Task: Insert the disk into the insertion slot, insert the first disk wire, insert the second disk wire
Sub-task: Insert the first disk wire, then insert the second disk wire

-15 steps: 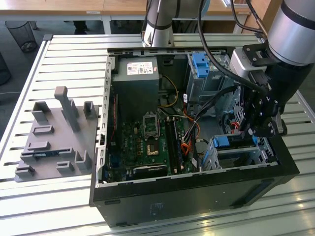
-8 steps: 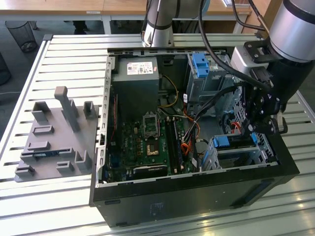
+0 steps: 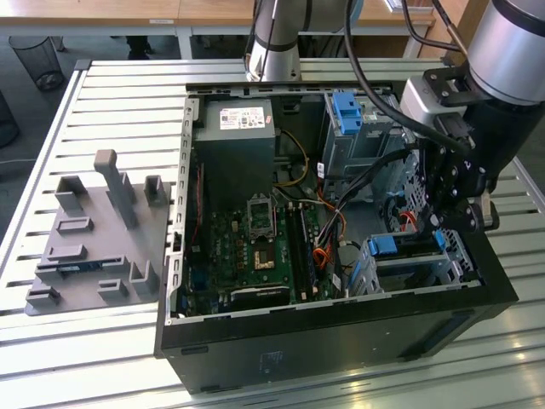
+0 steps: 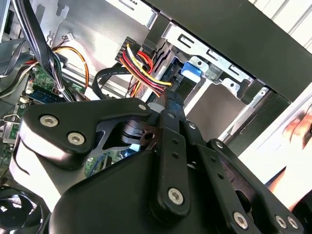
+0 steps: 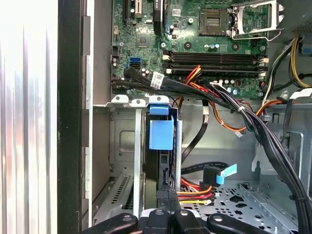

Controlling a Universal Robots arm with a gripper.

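While the disk (image 5: pixel 161 134) sat in the insertion slot (image 5: pixel 119 190), my gripper (image 4: pixel 170 102) squeezed tight around a disk wire (image 4: pixel 141 63) plug; I could not see where it met the disk.

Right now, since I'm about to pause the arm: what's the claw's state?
Claw: closed on the black plug of the red-yellow-black wire bundle.

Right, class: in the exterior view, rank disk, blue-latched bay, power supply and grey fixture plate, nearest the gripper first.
From the gripper:
1. disk, just beside it.
2. blue-latched bay, higher up in the view.
3. power supply, towards the exterior view's left.
4. grey fixture plate, outside the case, farther left.
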